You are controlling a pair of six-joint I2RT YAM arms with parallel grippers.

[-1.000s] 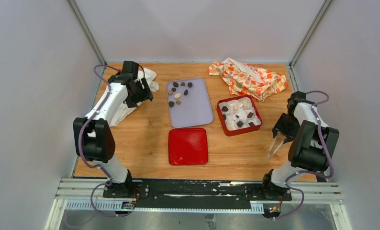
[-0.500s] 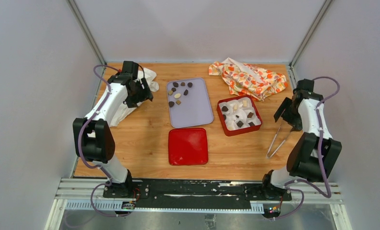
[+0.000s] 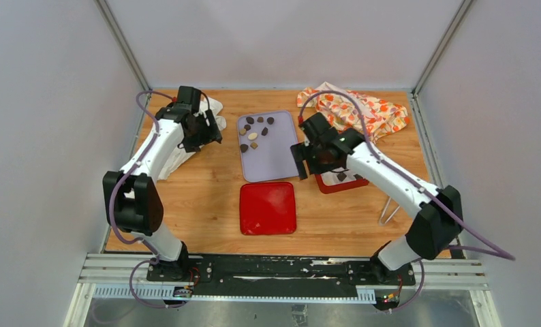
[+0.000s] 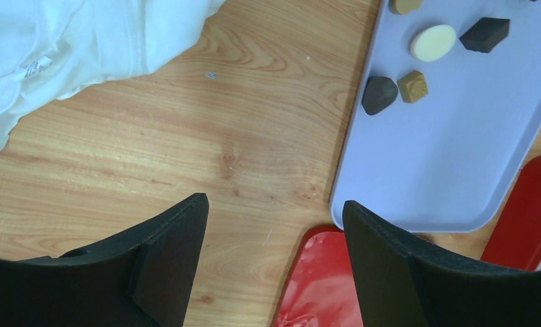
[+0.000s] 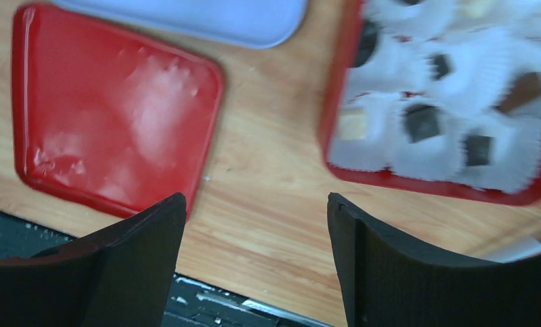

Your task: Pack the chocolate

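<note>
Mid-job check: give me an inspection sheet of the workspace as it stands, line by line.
Surface: wooden table, no spills seen.
Job's things: chocolates loose on the lilac tray; more sit in paper cups in the red box; red lid flat near the tray; tongs lying on the table's right side.
Clutter: patterned cloth far right; white cloth far left.
Tools: left tool open, empty; right tool open, empty, above the gap between lid and box.
Cables: purple cables along both arms, no snag seen.
Surroundings: white walls, metal frame; nothing else seen.

Chocolate [image 3: 253, 135] (mostly dark) lies on lilac tray [image 3: 278, 160] and in red box [image 5: 334, 102]
</note>
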